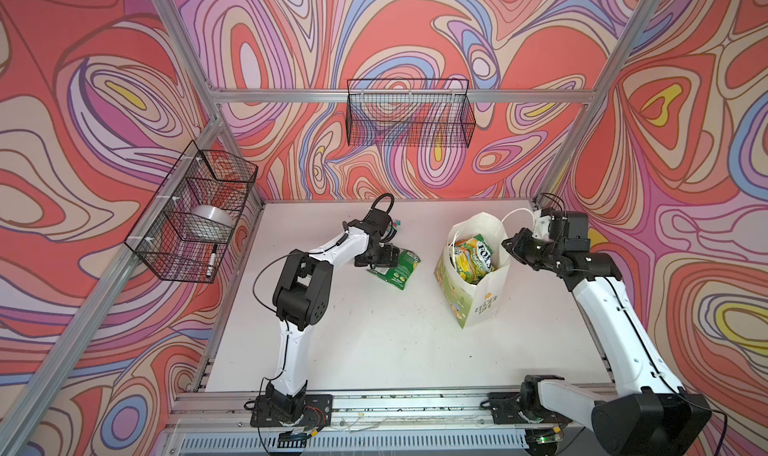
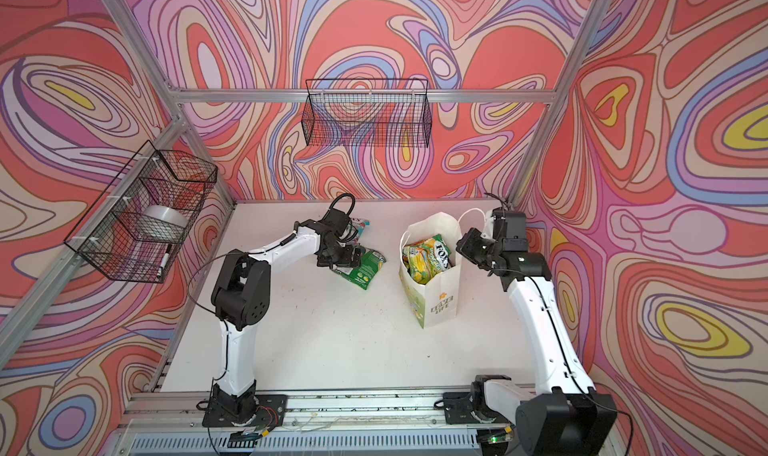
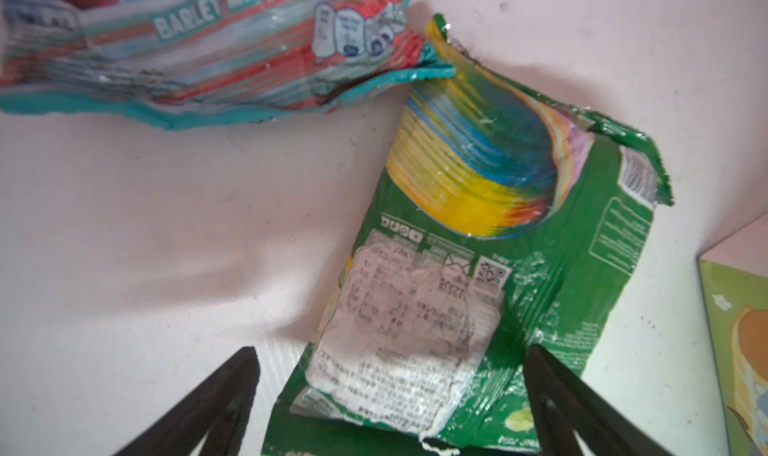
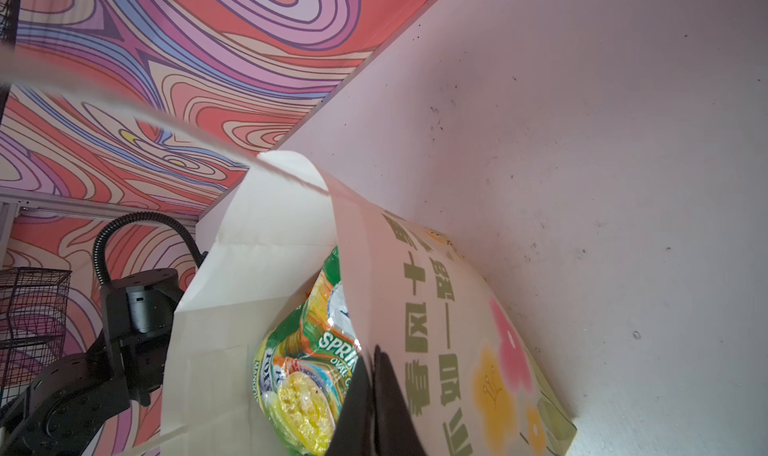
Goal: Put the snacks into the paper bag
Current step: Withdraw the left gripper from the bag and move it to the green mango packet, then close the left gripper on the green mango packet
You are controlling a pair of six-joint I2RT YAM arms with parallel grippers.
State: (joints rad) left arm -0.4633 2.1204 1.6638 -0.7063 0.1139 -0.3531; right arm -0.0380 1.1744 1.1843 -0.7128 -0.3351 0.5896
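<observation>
1. Left gripper (image 3: 390, 354) is low over the table (image 1: 374, 342). Its jaws are spread wide, one finger either side of the green packet (image 3: 519, 267), and nothing is clamped.
2. That green packet lies flat, back side up, white label showing. In the left wrist view its long axis runs from bottom centre up toward the upper right. The label end sits between the fingers and the rainbow-disc end points away from them.
3. In both top views the green packet (image 1: 397, 269) (image 2: 365, 269) sits just left of centre, between the left gripper (image 1: 376, 261) and the paper bag (image 1: 478, 304) (image 2: 440, 304).
4. The teal-red packet (image 3: 208, 55), marked "BARLEY MINT", fills the upper left of the left wrist view, long axis roughly across the frame. Its corner meets the green packet's far corner. In a top view the teal-red packet (image 2: 360, 224) shows only as a sliver behind the left wrist.
5. The paper bag stands upright, right of centre, long axis vertical, mouth open to the top. Its "LOVE LIFE" face is turned toward the lower edge of the frame.
6. Inside it, a yellow-green packet (image 1: 473, 254) (image 4: 307, 375) stands on end, "FOX'S" lettering up at the mouth.
7. Right gripper (image 1: 506, 243) (image 4: 374, 354) has its jaws together, pinched on the bag's right-hand rim, one finger inside and one outside.
8. A black wire basket (image 1: 409, 113) hangs at upper centre, and a second wire basket (image 1: 191, 225) at left.
</observation>
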